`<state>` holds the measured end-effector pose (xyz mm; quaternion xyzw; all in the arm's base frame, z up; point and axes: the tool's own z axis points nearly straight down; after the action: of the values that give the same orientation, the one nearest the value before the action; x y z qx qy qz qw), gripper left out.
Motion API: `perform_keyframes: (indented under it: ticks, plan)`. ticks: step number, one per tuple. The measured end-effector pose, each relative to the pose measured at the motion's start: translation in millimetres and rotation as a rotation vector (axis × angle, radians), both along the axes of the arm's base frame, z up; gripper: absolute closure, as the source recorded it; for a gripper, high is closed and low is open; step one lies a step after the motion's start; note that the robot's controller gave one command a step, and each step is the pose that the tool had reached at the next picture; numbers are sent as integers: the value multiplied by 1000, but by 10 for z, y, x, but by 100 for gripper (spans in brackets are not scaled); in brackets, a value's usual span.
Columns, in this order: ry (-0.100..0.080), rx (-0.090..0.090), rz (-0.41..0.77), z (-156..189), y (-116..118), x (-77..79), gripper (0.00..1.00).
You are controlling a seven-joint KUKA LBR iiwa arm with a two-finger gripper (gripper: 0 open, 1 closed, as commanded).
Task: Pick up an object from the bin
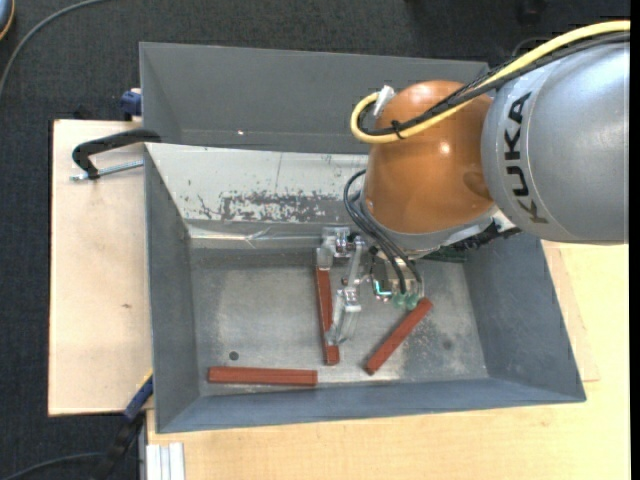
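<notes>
Gripper (344, 306) low at ctr of grey metal bin (200, 268), just right of long thin red-brown stick (324, 308) lying lengthwise; open or closed, can't tell.

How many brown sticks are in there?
3: one stick along the near wall, a middle stick by the gripper, a slanted stick to its right. The arm could hide others.

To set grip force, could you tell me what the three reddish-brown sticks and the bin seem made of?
The front stick, middle stick and right stick look matte, wood or plastic: reddish-brown, no glint. The bin looks like dull, scuffed grey sheet metal.
</notes>
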<state>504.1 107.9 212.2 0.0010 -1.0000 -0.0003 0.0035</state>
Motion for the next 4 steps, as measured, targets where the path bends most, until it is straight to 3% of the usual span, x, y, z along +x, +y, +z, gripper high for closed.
perform_keyframes:
  ticks: [1, 2, 3, 4]
  plan:
    - [-4, -1, 134, -568, -578, 261, 0]
    - [-6, 3, 636, -1360, -649, 503, 0]
    - [-15, 3, 947, -1407, -252, 622, 0]
    - [-20, -4, 930, -877, -837, 970, 0]
